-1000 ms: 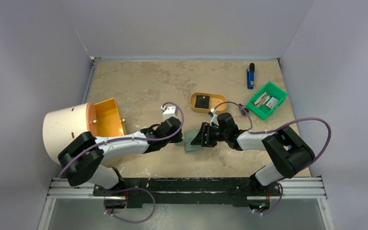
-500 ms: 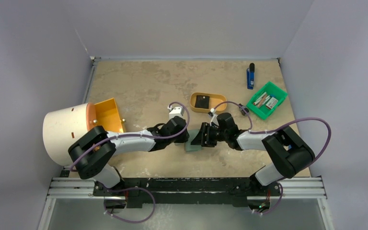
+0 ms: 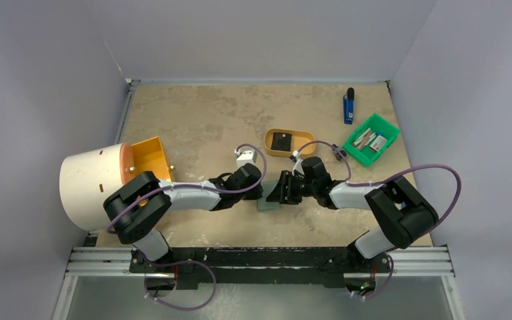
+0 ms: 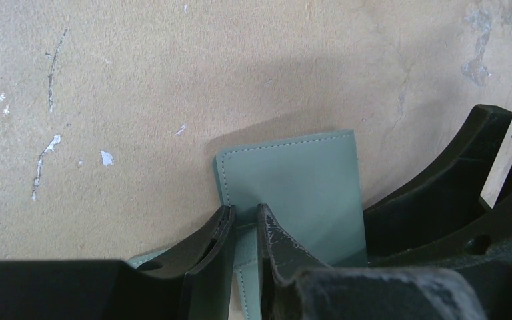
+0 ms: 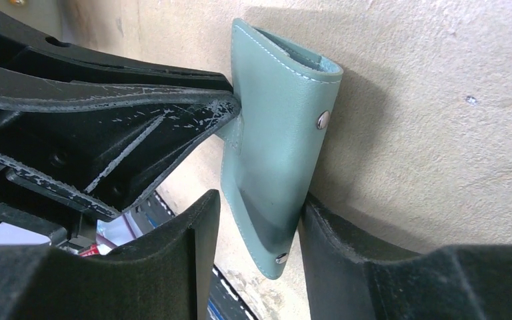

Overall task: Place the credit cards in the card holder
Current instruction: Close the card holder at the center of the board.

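The sage-green card holder (image 3: 267, 204) lies on the table between both grippers. In the left wrist view its flat side (image 4: 293, 183) shows, and my left gripper (image 4: 245, 213) is shut on a green strip at its edge. The right wrist view shows the card holder (image 5: 273, 153), two snaps visible. My right gripper (image 5: 260, 200) is open around its lower end: one finger (image 5: 333, 247) touches it, the other (image 5: 193, 247) stands apart. Small flat cards (image 3: 372, 140) lie in a green bin.
A green bin (image 3: 388, 128) stands at the back right, with a blue object (image 3: 349, 107) behind it. A tan oval tray (image 3: 296, 137) holds a small black square. At the left lie a white cylinder (image 3: 90, 183) and an orange box (image 3: 152, 160).
The left arm's elbow has swung right and its gripper has slid a little toward the card holder. The right arm and the holder have stayed put.
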`<state>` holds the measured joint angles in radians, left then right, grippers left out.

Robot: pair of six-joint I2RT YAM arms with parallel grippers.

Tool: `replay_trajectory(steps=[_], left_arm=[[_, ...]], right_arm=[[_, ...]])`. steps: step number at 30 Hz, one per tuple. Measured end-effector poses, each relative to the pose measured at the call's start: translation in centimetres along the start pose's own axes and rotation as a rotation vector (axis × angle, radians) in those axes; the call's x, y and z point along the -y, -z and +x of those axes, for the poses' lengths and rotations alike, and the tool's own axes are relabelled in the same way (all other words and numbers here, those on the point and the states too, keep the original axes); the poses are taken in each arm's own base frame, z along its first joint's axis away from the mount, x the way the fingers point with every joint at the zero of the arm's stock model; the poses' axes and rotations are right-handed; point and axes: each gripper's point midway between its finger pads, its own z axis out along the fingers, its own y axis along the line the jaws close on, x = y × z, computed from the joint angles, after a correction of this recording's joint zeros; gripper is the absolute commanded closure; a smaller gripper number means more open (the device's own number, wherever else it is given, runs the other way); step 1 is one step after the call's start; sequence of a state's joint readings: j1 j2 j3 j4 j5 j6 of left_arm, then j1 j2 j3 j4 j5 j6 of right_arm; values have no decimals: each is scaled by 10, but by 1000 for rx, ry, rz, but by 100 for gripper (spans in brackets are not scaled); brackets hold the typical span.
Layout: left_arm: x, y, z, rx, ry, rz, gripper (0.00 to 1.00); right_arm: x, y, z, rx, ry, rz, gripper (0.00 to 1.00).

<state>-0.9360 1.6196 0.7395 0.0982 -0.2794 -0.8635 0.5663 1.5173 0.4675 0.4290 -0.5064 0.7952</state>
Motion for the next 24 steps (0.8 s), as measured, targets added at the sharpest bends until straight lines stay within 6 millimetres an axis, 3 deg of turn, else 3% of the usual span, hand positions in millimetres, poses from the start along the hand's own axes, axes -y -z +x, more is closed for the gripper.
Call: replay_trajectory(steps=[5,14,18,24], left_arm=[[-1,-3,-1,14,10,-2,84],[-1,-4,-2,39,42,7,85],[-2,-5,-2,48,54,11,86],[-2,-5,-3,59,66,16,86]], right_arm=[[3,0,0,6,-4,15,57],[-1,1,5,-11,-39,-15,49],[-1,1,10,-27,-64,-26,58],[3,-3,16,-49,-120,-35,83]])
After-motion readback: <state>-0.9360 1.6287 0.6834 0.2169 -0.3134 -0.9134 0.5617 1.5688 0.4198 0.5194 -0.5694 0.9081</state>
